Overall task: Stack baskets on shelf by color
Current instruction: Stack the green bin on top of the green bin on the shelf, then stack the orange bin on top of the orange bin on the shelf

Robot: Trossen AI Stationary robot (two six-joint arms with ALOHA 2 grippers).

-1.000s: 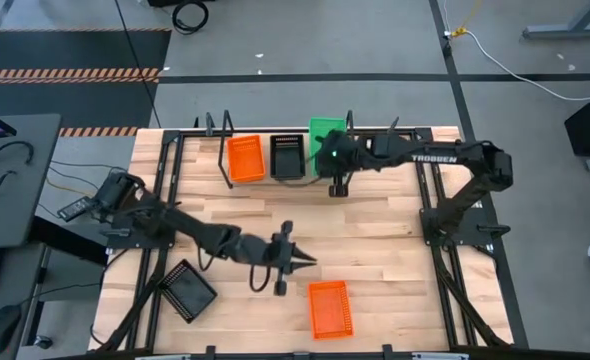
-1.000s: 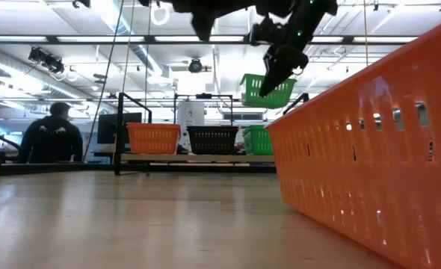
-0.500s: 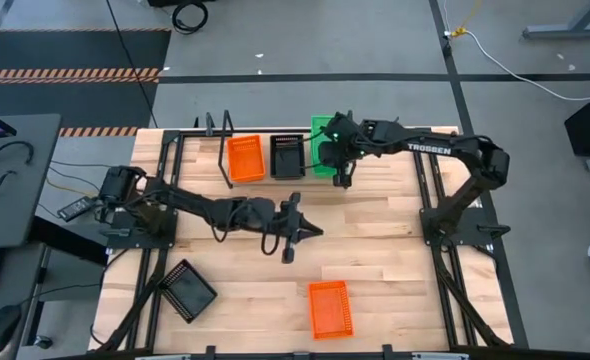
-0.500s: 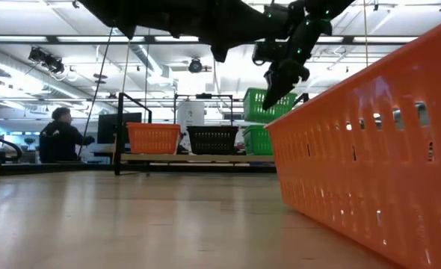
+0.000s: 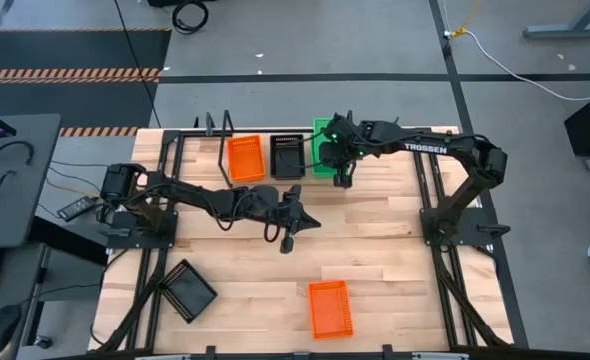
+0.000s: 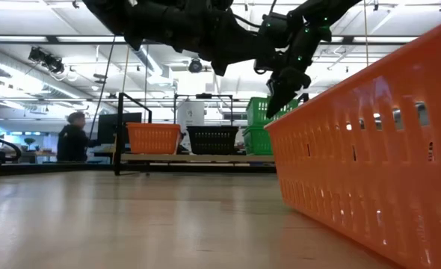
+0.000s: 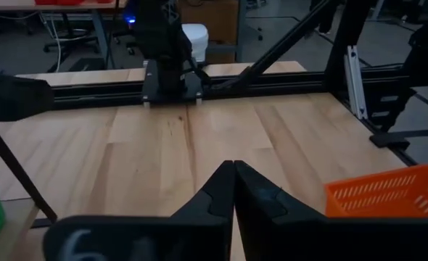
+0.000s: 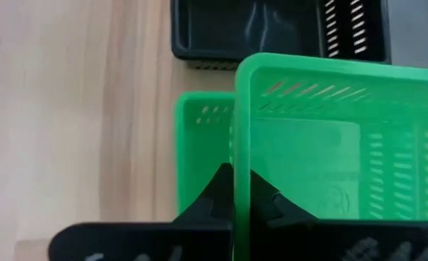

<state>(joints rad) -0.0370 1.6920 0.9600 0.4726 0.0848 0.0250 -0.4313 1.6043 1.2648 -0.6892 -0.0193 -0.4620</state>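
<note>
- Three baskets are lined up on the shelf point(image 5: 207, 133) in the high view: an orange basket point(image 5: 245, 158), a black basket point(image 5: 287, 156) and a green basket point(image 5: 318, 163), the last mostly hidden under a second green one point(image 5: 324, 142) held by the right gripper point(image 5: 341, 160).
- Same view: the left gripper point(image 5: 298, 214) is seen mid-table above bare wood, nothing carried; a loose orange basket point(image 5: 330, 308) and a loose black basket point(image 5: 189, 291) are placed near the table's front edge, well apart.
- Low view: the held green basket point(image 6: 265, 109) is seen just above the shelf's green one point(image 6: 256, 140); contact cannot be told. The loose orange basket point(image 6: 370, 142) fills the foreground. A person point(image 6: 74, 140) is seen in the background.
- Left wrist view: the fingers point(image 7: 214, 199) are pressed together, empty, over the table point(image 7: 149, 145); part of an orange basket point(image 7: 384, 192) is seen off to one side.
- Right wrist view: the fingers point(image 8: 212, 197) are clamped on the rim of the upper green basket point(image 8: 315, 138), with the lower green basket point(image 8: 199, 145) beneath it and the black basket point(image 8: 250, 29) beside.
</note>
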